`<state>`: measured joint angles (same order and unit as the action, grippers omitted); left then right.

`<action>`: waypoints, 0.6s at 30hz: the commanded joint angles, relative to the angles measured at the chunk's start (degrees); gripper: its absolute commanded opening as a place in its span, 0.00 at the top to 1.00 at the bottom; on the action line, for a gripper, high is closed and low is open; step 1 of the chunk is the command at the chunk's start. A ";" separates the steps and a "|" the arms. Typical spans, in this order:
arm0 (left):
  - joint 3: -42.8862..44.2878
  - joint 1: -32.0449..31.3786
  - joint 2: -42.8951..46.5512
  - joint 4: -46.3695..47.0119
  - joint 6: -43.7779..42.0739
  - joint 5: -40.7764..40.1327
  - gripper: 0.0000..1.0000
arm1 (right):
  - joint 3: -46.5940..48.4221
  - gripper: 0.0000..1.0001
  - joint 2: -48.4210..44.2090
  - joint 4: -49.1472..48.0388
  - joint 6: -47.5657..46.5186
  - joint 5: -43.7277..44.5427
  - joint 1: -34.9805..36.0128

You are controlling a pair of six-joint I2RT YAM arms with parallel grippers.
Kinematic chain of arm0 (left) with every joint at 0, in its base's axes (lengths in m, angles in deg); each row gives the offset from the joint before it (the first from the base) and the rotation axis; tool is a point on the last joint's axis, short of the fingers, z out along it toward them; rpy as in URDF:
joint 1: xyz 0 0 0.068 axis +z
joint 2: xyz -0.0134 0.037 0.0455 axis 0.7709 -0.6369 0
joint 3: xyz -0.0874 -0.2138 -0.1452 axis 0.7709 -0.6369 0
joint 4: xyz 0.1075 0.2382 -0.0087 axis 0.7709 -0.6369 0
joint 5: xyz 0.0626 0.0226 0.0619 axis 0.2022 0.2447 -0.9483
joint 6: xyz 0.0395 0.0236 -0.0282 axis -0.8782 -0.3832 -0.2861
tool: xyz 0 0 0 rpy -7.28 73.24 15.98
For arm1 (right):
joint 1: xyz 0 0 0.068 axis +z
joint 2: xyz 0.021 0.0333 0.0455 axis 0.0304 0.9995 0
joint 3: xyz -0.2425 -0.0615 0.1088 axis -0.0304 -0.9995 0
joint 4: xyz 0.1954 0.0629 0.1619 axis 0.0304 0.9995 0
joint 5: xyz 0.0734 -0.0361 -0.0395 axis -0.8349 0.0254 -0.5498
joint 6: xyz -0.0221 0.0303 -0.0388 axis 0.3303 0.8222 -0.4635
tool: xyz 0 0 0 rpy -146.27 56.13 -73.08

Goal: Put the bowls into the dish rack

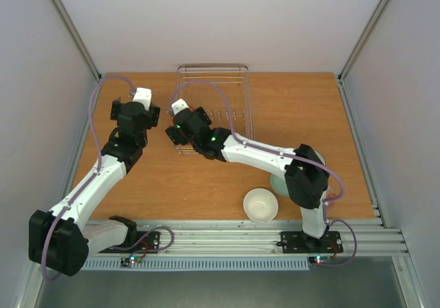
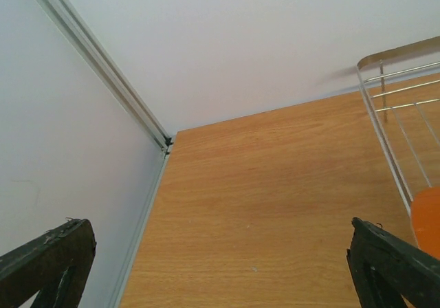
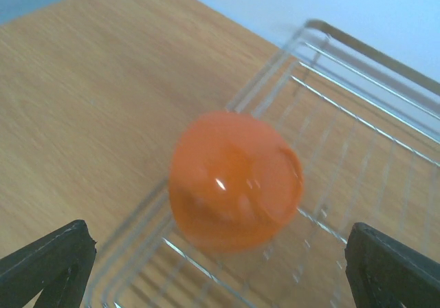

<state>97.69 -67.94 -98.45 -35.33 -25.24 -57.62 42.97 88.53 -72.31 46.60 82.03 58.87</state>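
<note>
The wire dish rack stands at the back middle of the table. In the right wrist view an orange bowl stands on its edge, blurred, at the middle of the rack's left side. My right gripper hangs over it, open and empty; from above, the right gripper hides the bowl. My left gripper is open and empty left of the rack; the left wrist view shows bare table, the rack's side and an orange edge. A white bowl sits near the front.
A pale mint-green bowl shows partly under my right arm, and a sliver of a red-patterned bowl lies right of the arm's elbow. Grey walls close in the table on the left, back and right.
</note>
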 commanded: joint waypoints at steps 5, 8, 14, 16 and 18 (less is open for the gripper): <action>0.55 -0.26 -1.95 -5.11 3.87 13.11 0.01 | -19.35 0.01 -20.95 11.93 13.18 13.05 0.41; 1.66 -1.07 -3.30 -8.01 5.23 19.26 0.02 | -28.70 0.09 -32.54 19.31 20.86 12.64 0.44; 3.89 -5.62 -7.32 -12.92 6.75 30.13 0.08 | -37.26 0.27 -47.25 36.93 35.53 9.83 1.31; 4.00 -8.21 -8.28 -13.61 6.43 34.08 0.08 | -38.04 0.29 -48.98 41.32 38.34 9.77 1.75; 4.19 -11.18 -9.00 -14.15 5.83 37.10 0.09 | -38.82 0.29 -49.45 45.63 40.92 10.26 1.93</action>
<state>99.92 -74.89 -106.28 -47.63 -19.80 -30.48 6.12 39.75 -39.53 77.09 91.67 59.81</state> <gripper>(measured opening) 0.914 0.709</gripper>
